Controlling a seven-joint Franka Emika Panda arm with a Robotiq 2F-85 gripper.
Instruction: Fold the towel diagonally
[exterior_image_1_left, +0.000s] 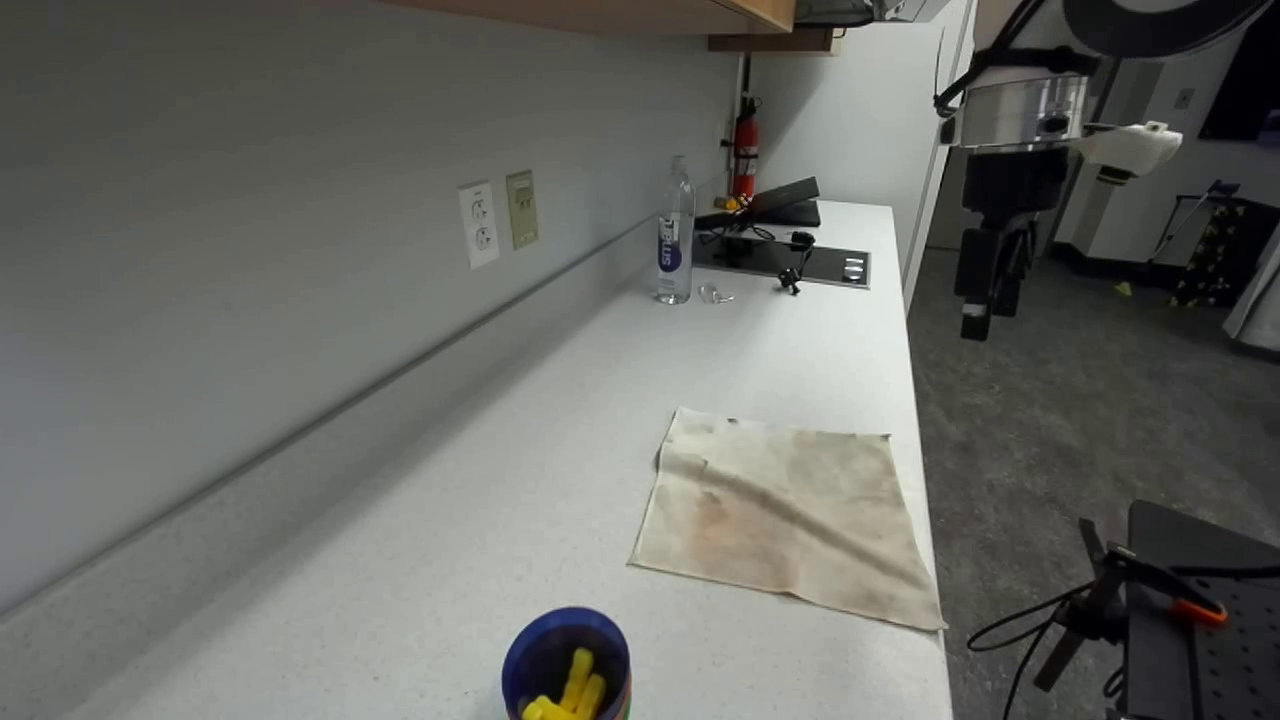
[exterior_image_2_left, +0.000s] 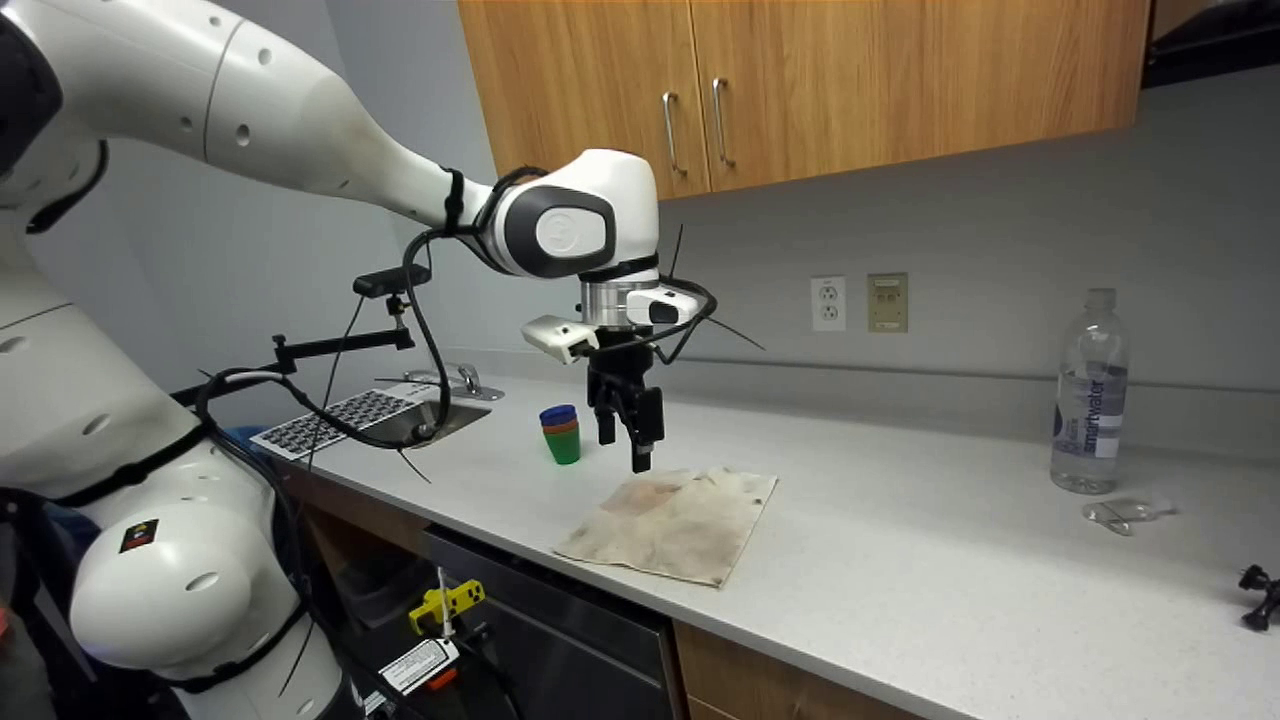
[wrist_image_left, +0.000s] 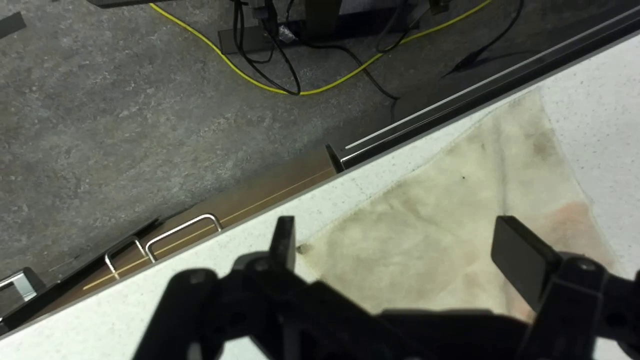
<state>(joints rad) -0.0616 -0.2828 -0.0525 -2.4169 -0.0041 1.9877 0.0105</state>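
Note:
The beige towel lies spread nearly flat on the white counter near its front edge, with creases and brownish smudges. It also shows in an exterior view and in the wrist view. My gripper hangs above the counter over the towel area, fingers down, apart from the cloth. In the wrist view the gripper is wide open with nothing between its fingers; one towel corner shows beside the left finger. The gripper also shows in an exterior view. The towel's lower part is hidden by the gripper in the wrist view.
Stacked cups, blue on top, stand near the towel; yellow pieces show inside the blue cup. A water bottle stands by the wall, with a small clear item beside it. The cabinet hangs above. A sink lies beyond the cups.

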